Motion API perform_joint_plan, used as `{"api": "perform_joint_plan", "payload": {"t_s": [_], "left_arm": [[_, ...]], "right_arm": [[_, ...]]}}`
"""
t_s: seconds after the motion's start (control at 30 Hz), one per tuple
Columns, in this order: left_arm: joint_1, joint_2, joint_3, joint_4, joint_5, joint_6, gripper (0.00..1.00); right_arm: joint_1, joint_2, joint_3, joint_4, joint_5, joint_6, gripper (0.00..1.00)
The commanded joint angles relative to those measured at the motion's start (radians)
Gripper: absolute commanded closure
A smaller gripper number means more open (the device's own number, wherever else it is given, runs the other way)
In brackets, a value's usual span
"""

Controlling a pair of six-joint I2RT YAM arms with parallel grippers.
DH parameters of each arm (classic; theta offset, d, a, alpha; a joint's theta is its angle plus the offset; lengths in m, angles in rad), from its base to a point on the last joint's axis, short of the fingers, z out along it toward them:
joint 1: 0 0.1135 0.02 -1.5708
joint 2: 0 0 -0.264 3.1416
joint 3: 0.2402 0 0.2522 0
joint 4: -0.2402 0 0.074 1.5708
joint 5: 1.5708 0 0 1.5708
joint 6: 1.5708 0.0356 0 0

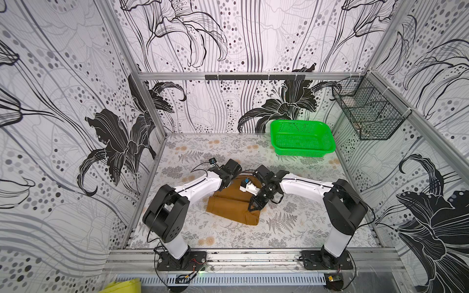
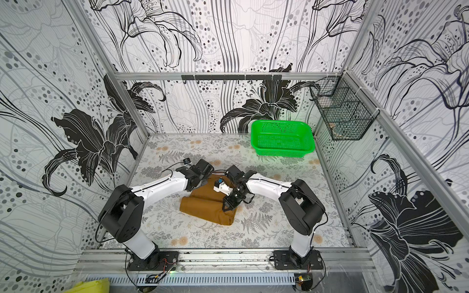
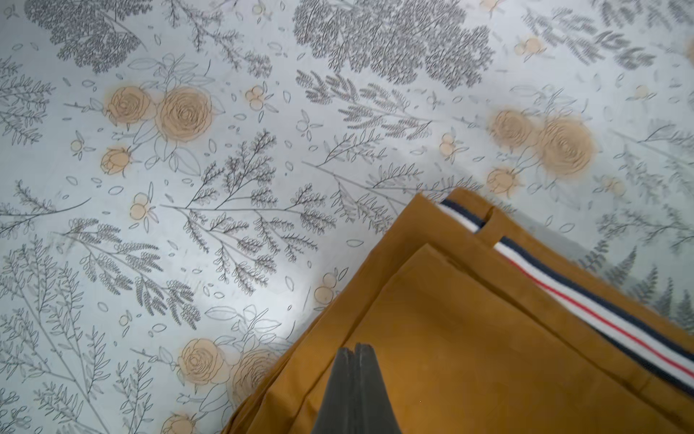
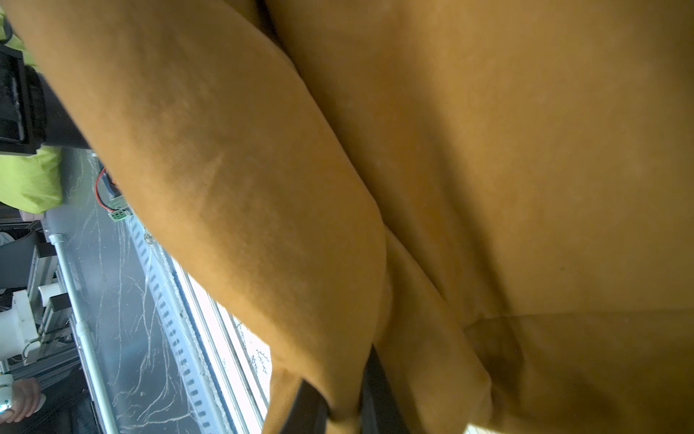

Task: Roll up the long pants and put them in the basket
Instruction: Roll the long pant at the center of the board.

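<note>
The long pants [image 2: 200,204] lie half-rolled, the right claw [image 2: 225,207] on their right end, green basket [image 2: 281,152] beyond.

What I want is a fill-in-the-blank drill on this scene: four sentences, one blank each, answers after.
1. The left gripper, over the long pants, has its jaws ____.
2. The gripper pinching a fold of the pants belongs to the ____ arm.
3. The basket on the table is coloured ____.
4. The waistband stripes are navy, white and ____.

Missing words: shut; right; green; red.
</note>
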Motion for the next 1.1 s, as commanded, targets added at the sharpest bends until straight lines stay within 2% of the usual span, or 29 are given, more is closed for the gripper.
{"api": "perform_joint_plan", "payload": {"t_s": [0.0,0.3,0.6,0.73,0.9,1.07], "left_arm": [[0.015,0.055,0.038,0.073,-0.02,0.04,1.0],[0.053,0.204,-0.046,0.154,0.014,0.012,1.0],[0.052,0.145,-0.197,0.192,0.066,0.023,1.0],[0.051,0.131,-0.222,0.2,0.077,0.029,1.0],[0.05,0.131,-0.229,0.214,0.094,0.039,1.0],[0.05,0.141,-0.22,0.215,0.097,0.044,1.0]], "right_arm": [[-0.001,0.04,-0.013,-0.002,0.126,0.025,1.0],[0.0,0.022,0.024,-0.034,0.155,0.021,1.0],[-0.002,0.026,0.108,-0.065,0.269,0.008,1.0],[-0.003,0.051,0.161,-0.063,0.267,0.002,1.0],[-0.009,0.069,0.233,-0.094,0.154,-0.013,1.0],[-0.065,0.149,0.277,-0.122,0.052,-0.004,1.0]]}}
